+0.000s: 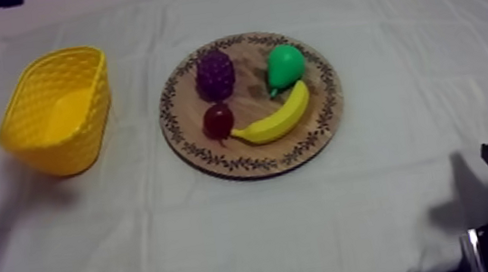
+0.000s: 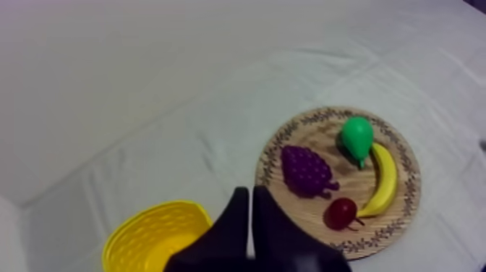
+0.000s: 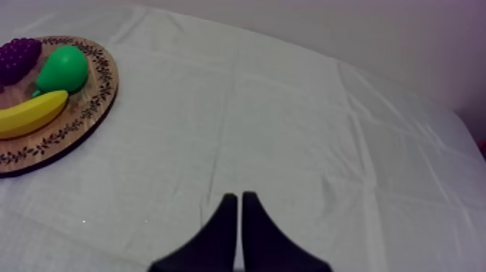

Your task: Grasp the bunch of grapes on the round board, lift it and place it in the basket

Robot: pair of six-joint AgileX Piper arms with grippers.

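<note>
- The bunch of grapes (image 1: 214,73) lies on the wooden board (image 1: 260,161), on its far left part, beside the pear (image 1: 284,65).
- The small red fruit (image 1: 217,120) and the banana (image 1: 275,122) lie along the board's near side.
- The yellow basket (image 1: 76,148) stands near the left edge of the bench (image 1: 400,180), apart from the board.
- The left fingers (image 2: 244,213) are pressed together, gripping nothing, high above the bench.
- The right fingers (image 3: 231,213) are pressed together, gripping nothing, over bare bench beside the board.
</note>
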